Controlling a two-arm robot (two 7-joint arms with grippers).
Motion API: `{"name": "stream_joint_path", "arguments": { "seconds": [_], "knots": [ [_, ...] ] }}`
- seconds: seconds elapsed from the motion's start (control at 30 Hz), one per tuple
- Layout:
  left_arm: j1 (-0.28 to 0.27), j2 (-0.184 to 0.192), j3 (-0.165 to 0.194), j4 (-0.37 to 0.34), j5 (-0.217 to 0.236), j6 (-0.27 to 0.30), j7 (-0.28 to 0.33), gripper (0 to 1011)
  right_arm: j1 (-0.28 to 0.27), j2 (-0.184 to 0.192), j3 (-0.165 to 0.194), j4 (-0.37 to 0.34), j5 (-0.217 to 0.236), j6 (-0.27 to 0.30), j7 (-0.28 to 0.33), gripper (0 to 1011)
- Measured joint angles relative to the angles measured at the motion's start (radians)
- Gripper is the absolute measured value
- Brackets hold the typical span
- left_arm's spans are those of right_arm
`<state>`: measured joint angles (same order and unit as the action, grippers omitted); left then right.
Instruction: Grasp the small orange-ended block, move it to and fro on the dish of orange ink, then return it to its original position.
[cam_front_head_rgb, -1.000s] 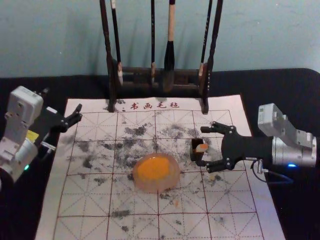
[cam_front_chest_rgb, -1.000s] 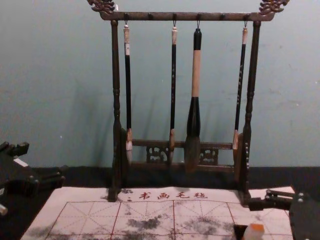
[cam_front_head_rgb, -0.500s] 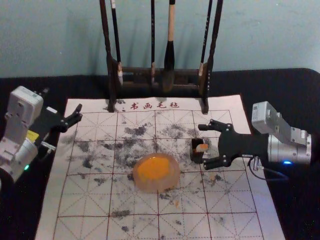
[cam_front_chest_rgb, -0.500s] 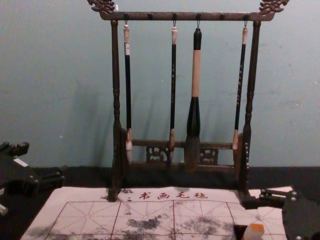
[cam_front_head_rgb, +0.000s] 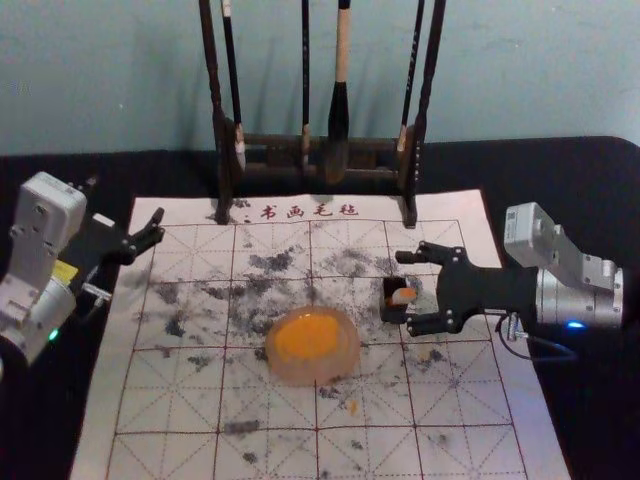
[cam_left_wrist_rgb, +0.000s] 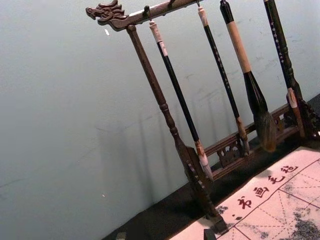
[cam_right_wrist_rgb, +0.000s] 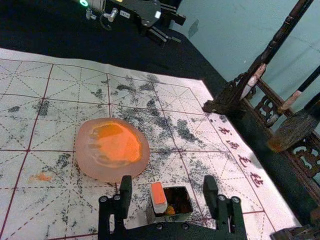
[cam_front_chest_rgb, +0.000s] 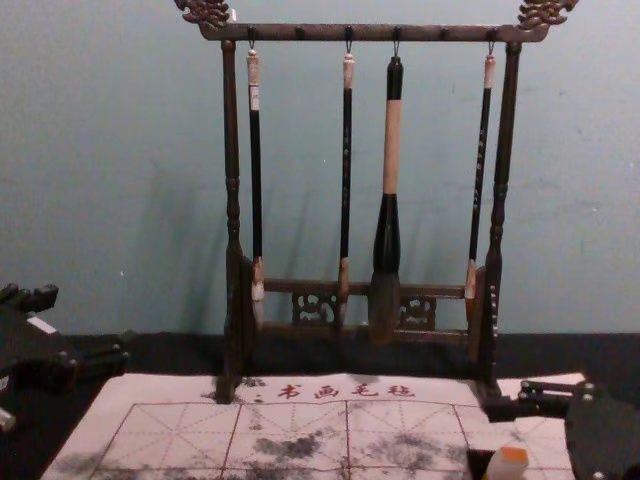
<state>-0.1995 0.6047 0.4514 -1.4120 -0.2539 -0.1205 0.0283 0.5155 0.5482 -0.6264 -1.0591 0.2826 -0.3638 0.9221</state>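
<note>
The right gripper (cam_front_head_rgb: 406, 290) holds nothing, its jaws wide apart on either side of the open box. The small orange-ended block (cam_right_wrist_rgb: 158, 197) leans inside the box, orange end up. Left of the box and nearer lies the dish of orange ink (cam_front_head_rgb: 312, 345). Beyond the box stands the brush rack (cam_front_head_rgb: 280, 142); far left of the box, the left gripper (cam_front_head_rgb: 124, 199) idles, jaws wide.

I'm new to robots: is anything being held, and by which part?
Nothing is held: left gripper and right gripper are open, the block resting in its box.

Rack (cam_left_wrist_rgb: 152, 80) w/ brushes (cam_left_wrist_rgb: 238, 46) nr wall (cam_left_wrist_rgb: 60, 110)
</note>
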Motion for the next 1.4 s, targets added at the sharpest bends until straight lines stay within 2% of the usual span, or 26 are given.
{"name": "stream_joint_path", "arguments": {
  "seconds": [0.1, 0.13, 0.2, 0.23, 0.27, 0.33, 0.43, 0.53, 0.63, 0.87, 1.23, 1.4],
  "knots": [
    [0.000, 0.000, 0.000, 0.000, 0.000, 0.000, 0.000, 1001, 0.000, 0.000, 0.000, 0.000, 0.000, 0.000, 0.000, 860],
    [0.000, 0.000, 0.000, 0.000, 0.000, 0.000, 0.000, 1001, 0.000, 0.000, 0.000, 0.000, 0.000, 0.000, 0.000, 860],
    [0.000, 0.000, 0.000, 0.000, 0.000, 0.000, 0.000, 1001, 0.000, 0.001, 0.000, 0.000, 0.001, 0.000, 0.000, 763],
    [0.000, 0.000, 0.000, 0.000, 0.000, 0.000, 0.000, 1001, 0.000, 0.001, 0.000, 0.000, 0.001, 0.000, 0.000, 763],
    [0.000, 0.000, 0.000, 0.000, 0.000, 0.000, 0.000, 1001, 0.000, 0.001, 0.000, -0.001, 0.001, 0.000, 0.000, 707],
    [0.000, 0.000, 0.000, 0.000, 0.000, 0.000, 0.000, 1001, -0.001, 0.001, 0.001, -0.001, 0.001, 0.000, 0.001, 678],
    [0.000, 0.000, 0.000, 0.000, 0.000, 0.000, 0.000, 1001, -0.001, 0.001, 0.001, -0.001, 0.001, 0.000, 0.001, 548],
    [0.000, 0.000, 0.000, 0.000, 0.000, 0.000, 0.000, 1001, -0.001, 0.001, 0.000, -0.001, 0.001, 0.000, 0.001, 476],
    [0.000, 0.000, 0.000, 0.000, 0.000, 0.000, 0.000, 1001, -0.001, 0.001, 0.001, -0.001, 0.002, 0.000, 0.001, 343],
    [0.000, 0.000, 0.000, 0.000, 0.000, 0.000, 0.000, 1001, -0.001, 0.001, 0.000, -0.001, 0.002, 0.001, 0.002, 143],
    [0.000, 0.000, 0.000, 0.000, 0.000, 0.000, 0.000, 1001, -0.001, 0.001, 0.000, -0.001, 0.002, 0.001, 0.002, 132],
    [0.000, 0.000, 0.000, 0.000, 0.000, 0.000, 0.000, 1001, -0.005, 0.005, 0.007, -0.019, 0.023, 0.027, 0.003, 132]
  ]
}}
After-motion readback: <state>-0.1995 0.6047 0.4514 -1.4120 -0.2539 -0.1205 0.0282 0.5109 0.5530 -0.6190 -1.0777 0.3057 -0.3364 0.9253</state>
